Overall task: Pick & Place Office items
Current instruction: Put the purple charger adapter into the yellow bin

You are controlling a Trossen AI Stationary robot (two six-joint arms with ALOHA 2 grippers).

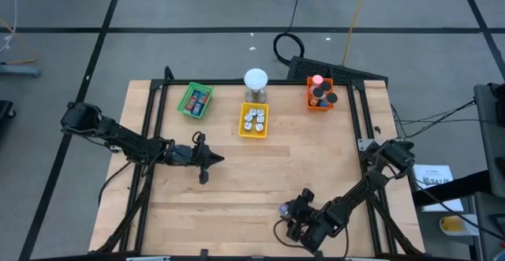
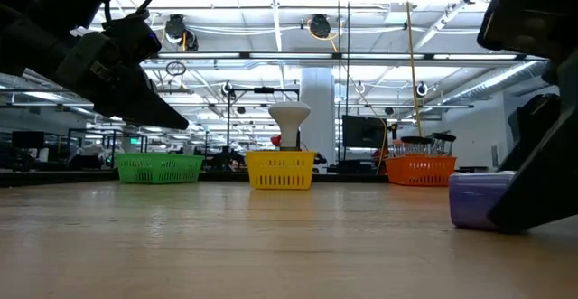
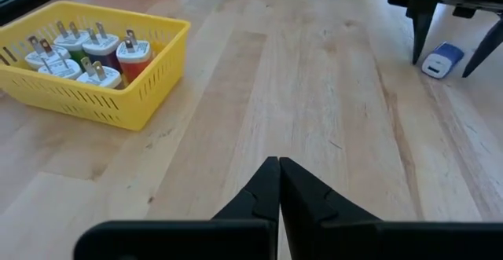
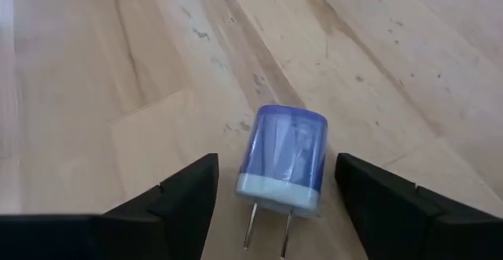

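Note:
A small blue-and-white plug charger [image 4: 287, 158] lies on its side on the wood table near the front edge, its two prongs toward my right wrist. It also shows in the high view [image 1: 282, 209] and the low view [image 2: 479, 200]. My right gripper [image 4: 277, 166] is open and low over the table. One finger stands on each side of the charger, with a gap on both sides. My left gripper [image 1: 211, 160] hovers shut over the table's left middle, holding nothing; its shut tips show in its own view [image 3: 278, 166].
At the far edge stand a green tray [image 1: 195, 100] with coloured pieces, a yellow tray [image 1: 253, 121] with several chargers, and an orange tray [image 1: 319, 94] with dark rolls. A white-domed cylinder [image 1: 256, 83] stands behind the yellow tray. Bare wood lies between the trays and the grippers.

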